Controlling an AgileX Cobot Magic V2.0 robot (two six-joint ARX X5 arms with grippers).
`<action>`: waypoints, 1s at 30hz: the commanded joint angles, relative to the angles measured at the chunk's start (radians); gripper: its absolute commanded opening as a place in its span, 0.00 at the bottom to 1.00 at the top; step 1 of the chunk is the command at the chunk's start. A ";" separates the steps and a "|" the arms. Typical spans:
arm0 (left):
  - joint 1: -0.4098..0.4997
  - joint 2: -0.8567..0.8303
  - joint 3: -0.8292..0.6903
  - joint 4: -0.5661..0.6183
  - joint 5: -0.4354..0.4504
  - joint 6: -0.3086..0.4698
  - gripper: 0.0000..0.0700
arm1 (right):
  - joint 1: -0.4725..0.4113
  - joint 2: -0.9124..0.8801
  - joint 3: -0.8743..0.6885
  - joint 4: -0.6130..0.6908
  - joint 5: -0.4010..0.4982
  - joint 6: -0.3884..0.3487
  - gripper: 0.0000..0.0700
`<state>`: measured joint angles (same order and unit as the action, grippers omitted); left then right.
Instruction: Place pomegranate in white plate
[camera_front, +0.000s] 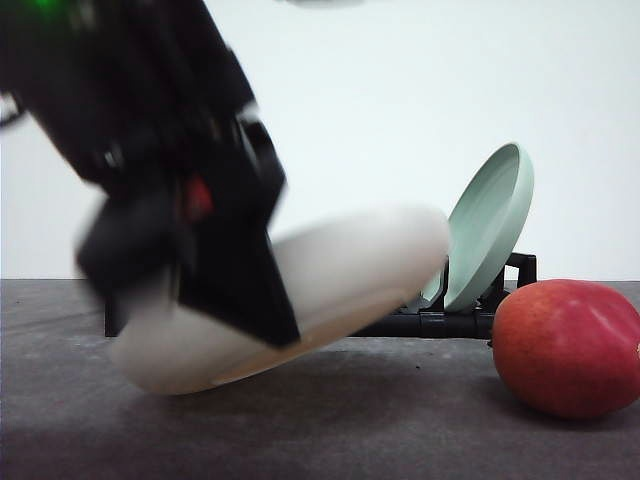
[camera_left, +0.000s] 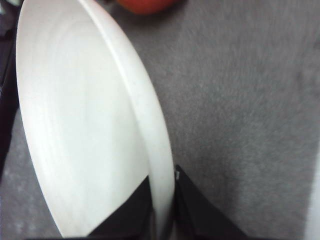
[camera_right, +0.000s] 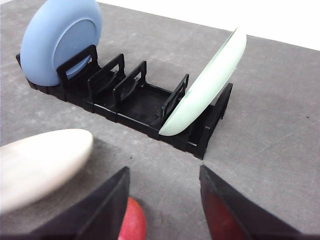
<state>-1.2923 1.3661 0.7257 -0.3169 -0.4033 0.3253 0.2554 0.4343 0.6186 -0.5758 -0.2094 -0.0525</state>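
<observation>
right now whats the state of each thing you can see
white plate: held tilted above the table, rim pinched by the left pincer
left pincer: shut on the white plate
right pincer: open, holding nothing
pomegranate: resting on the table, not held
pale green plate: leaning in the black rack
blue plate: standing on edge in the rack

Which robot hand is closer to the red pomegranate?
Left. The right hand hovers open well above the pomegranate, which peeks between its fingers. The left hand is nearer, pinching the white plate's rim, with the fruit beyond the plate's far edge.
</observation>
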 joint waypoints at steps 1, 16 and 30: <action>-0.018 0.050 0.016 0.009 -0.012 0.071 0.00 | 0.005 0.002 0.017 0.005 0.001 0.000 0.40; -0.024 0.132 0.048 -0.068 -0.060 0.002 0.64 | 0.005 0.002 0.017 0.005 0.001 0.000 0.40; 0.272 -0.139 0.147 -0.283 0.442 -0.333 0.64 | 0.004 0.002 0.017 0.006 0.000 0.000 0.40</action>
<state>-1.0346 1.2274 0.8604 -0.6009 0.0133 0.0599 0.2554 0.4343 0.6186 -0.5758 -0.2096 -0.0525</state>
